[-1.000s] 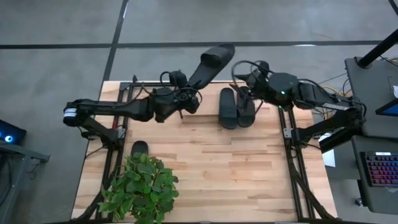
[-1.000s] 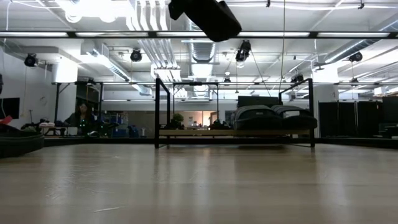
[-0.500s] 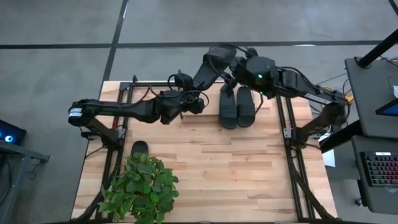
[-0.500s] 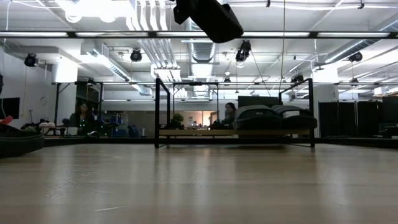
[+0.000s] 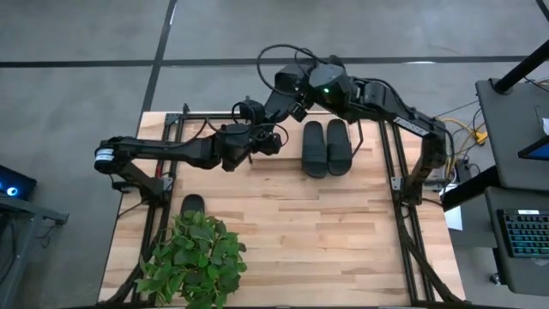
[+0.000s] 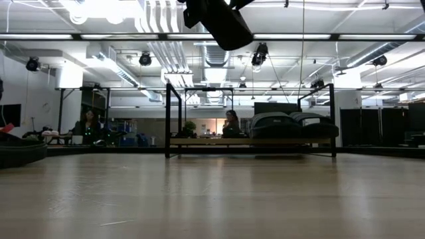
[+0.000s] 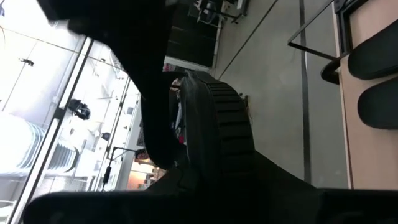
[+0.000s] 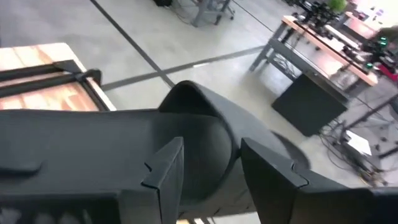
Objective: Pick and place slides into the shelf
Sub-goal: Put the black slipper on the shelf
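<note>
My left gripper is shut on one black slide, which rises slanting toward the table's far right and shows high in the low view. My right gripper is open at that slide's raised end, one finger on either side. Two slides lie soles down, side by side, on the right part of the shelf. A fourth slide lies on the table near the left edge. My left gripper holds the slide by its lower end, pinched between the two fingers. The ribbed sole edge runs beside one finger. The slide is lifted clear and tilts up toward the far right. My right gripper straddles the raised end; whether a finger touches it I cannot tell.
A leafy green plant stands at the table's near left corner, beside the fourth slide. Black frame rails run along the left and right table sides. The shelf's left part holds nothing. Bare wood fills the table's middle and near right.
My right gripper has swung from above the shelf's right end toward the far left and now stands at the raised end of the held slide. My left gripper has kept the slide aloft, with its upper end drawn slightly back toward the left.
</note>
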`<state>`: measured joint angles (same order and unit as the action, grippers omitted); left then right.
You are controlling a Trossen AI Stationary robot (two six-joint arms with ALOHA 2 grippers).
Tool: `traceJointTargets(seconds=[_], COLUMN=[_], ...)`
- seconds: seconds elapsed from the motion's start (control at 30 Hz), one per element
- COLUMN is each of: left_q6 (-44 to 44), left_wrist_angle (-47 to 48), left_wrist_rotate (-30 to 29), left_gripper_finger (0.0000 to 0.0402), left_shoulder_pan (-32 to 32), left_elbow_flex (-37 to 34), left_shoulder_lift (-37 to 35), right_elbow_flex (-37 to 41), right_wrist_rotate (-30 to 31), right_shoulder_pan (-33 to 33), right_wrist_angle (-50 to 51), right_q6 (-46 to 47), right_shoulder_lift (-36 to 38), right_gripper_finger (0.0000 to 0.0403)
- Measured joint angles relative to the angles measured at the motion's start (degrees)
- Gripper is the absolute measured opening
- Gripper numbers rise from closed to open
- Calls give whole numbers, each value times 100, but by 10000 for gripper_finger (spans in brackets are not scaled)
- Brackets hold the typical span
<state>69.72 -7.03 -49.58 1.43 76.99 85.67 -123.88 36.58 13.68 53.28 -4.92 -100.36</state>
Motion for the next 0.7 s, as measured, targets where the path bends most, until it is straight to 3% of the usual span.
traceJointTargets(seconds=[0.3, 0.53, 0.7], left_q6=[28, 35, 237], left_wrist_angle=[-36, -140, -234], left_wrist_rotate=[-26, -34, -44], left_gripper_finger=[42, 42, 42], left_shoulder_pan=[-15, -51, -106], left_elbow_flex=[11, 13, 17], left_shoulder_lift=[-4, -9, -7], right_elbow_flex=[-1077, -1086, -1084], right_wrist_rotate=[199, 203, 198], right_shoulder_pan=[116, 240, 272], right_wrist_angle=[954, 1311, 1625], right_q6=[150, 52, -138], right_shoulder_lift=[-505, -500, -498], right_gripper_finger=[120, 96, 48])
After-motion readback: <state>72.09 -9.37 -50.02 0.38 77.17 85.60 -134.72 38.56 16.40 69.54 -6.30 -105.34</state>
